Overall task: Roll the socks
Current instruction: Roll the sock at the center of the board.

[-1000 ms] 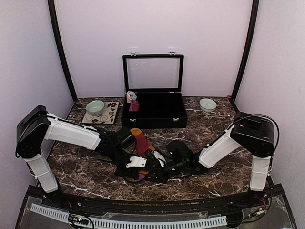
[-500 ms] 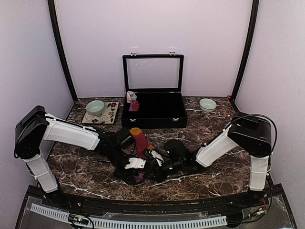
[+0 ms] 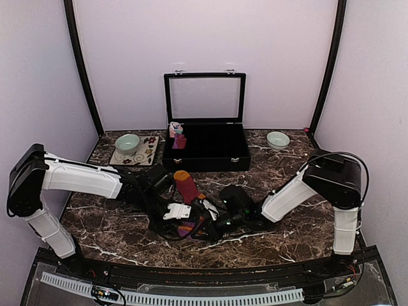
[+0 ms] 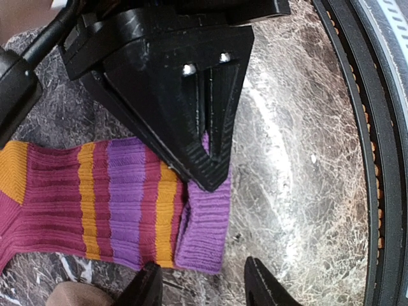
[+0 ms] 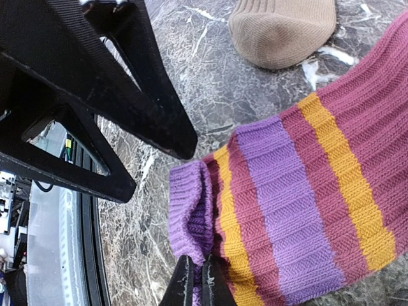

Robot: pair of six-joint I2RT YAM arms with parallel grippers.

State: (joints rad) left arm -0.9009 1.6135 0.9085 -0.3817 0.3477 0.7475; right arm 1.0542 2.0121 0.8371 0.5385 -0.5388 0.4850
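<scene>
You have the red-maroon sock lying on the marble table in front of the open black case, orange toe towards the case and purple cuff end towards the arm bases; the left gripper and right gripper meet low over that cuff end, crowded so close that which one touches the fabric is hard to tell from above; a pink and light-blue bundle sits at the case's left end; a green bowl rests on a patterned tile; a second bowl stands back right.
</scene>
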